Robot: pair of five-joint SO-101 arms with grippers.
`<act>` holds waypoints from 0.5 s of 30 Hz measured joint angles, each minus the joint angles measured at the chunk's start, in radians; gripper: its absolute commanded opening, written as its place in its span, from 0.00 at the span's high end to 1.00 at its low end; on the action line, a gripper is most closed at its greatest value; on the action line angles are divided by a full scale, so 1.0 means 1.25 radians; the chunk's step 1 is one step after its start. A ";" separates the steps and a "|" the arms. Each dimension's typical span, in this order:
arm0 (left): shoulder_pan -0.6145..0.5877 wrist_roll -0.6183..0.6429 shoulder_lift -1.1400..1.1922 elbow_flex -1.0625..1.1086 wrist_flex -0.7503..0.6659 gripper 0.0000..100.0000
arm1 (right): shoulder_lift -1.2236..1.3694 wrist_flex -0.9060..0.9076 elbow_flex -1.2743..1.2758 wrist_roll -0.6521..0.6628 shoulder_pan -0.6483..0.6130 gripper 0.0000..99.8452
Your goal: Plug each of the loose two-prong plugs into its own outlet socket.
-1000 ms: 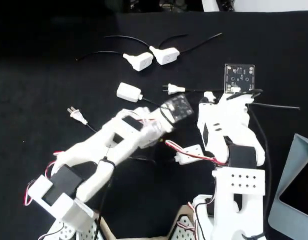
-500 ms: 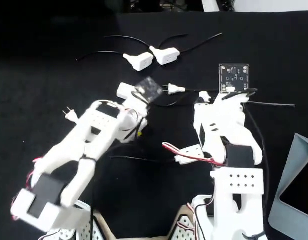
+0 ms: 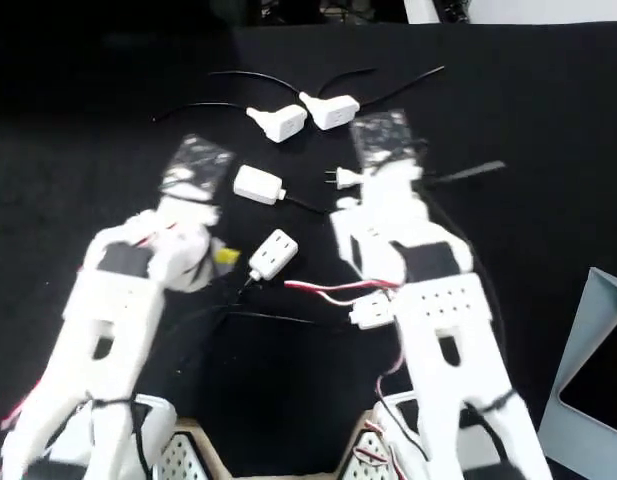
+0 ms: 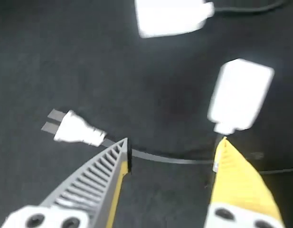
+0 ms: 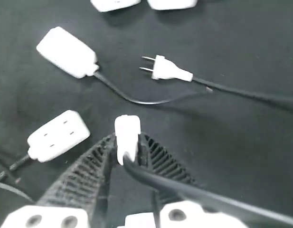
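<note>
My left jaws (image 4: 172, 147) are released and spread wide over the bench (image 3: 508, 80), with the tip of the yellow finger (image 4: 234, 175) just beside the cord end of the near socket (image 4: 241, 97). Across the gap from that socket, my left wrist view picks out the left plug (image 4: 75, 132). It lies flat with its two prongs pointing away from the socket, and its thin cord (image 4: 165, 157) runs across between my fingers. From above, my left arm (image 3: 118, 300) lies over that patch. My right jaws (image 5: 127, 142) are clenched on the held plug (image 5: 126, 129), near the near socket but apart from it, and a black cord (image 5: 193, 192) trails back from the plug over one finger. The right wrist view gives that grasp plainly, while from above my right arm (image 3: 398, 240) lies over it. The high view lays out the rest. The mid socket (image 3: 258, 184) sits just beyond the near socket. The free plug (image 3: 346, 178) lies beyond the near socket and to its right, prongs toward the mid socket. The two far sockets (image 3: 278, 122) lie farther off still, side by side.
</note>
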 measured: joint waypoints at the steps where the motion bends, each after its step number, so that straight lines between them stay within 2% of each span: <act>1: -0.027 0.006 -0.031 0.026 0.000 0.71 | 0.017 0.000 -0.014 0.010 -0.015 0.99; 7: -0.190 0.039 -0.182 0.163 0.000 0.71 | 0.139 -0.001 -0.069 0.041 -0.098 0.99; 15: -0.254 0.043 -0.271 0.356 -0.117 0.71 | 0.273 -0.080 -0.071 0.164 -0.153 0.99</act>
